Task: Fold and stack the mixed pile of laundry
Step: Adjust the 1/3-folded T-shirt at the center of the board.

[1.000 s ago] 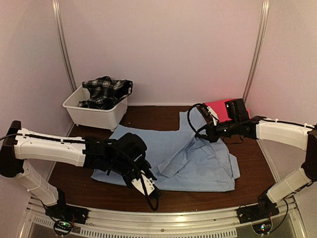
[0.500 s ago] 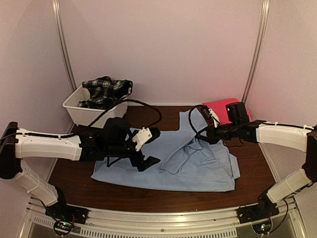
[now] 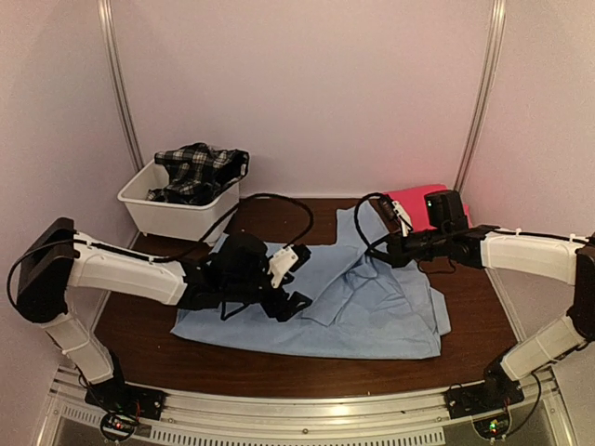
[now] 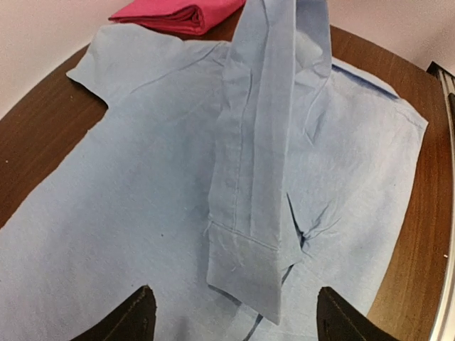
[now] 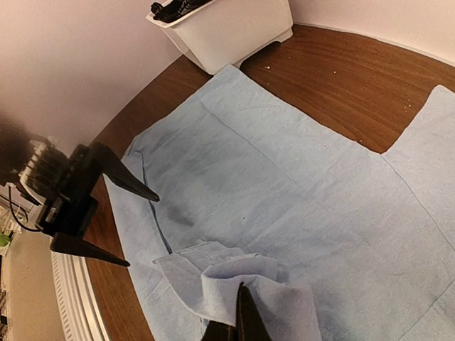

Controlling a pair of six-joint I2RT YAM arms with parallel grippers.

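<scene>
Blue shirt (image 3: 390, 321) (creased, perhaps cotton) pinched by right tool (image 5: 240, 312); left tool (image 4: 234, 289) wide.

A white plastic tub (image 3: 181, 218) stands well beyond the left gripper (image 3: 296, 279) and off to its left, on small feet at the far-left corner of the table (image 3: 479, 316) — dark brown wood, bare in a strip to the right of the right gripper (image 3: 379, 246). Behind both grippers, on the near side, a ribbed metal rail (image 3: 307, 415) runs along the table's edge. Far past them rise pale walls (image 3: 307, 93) — a metal post (image 3: 119, 84) in each back corner.
</scene>
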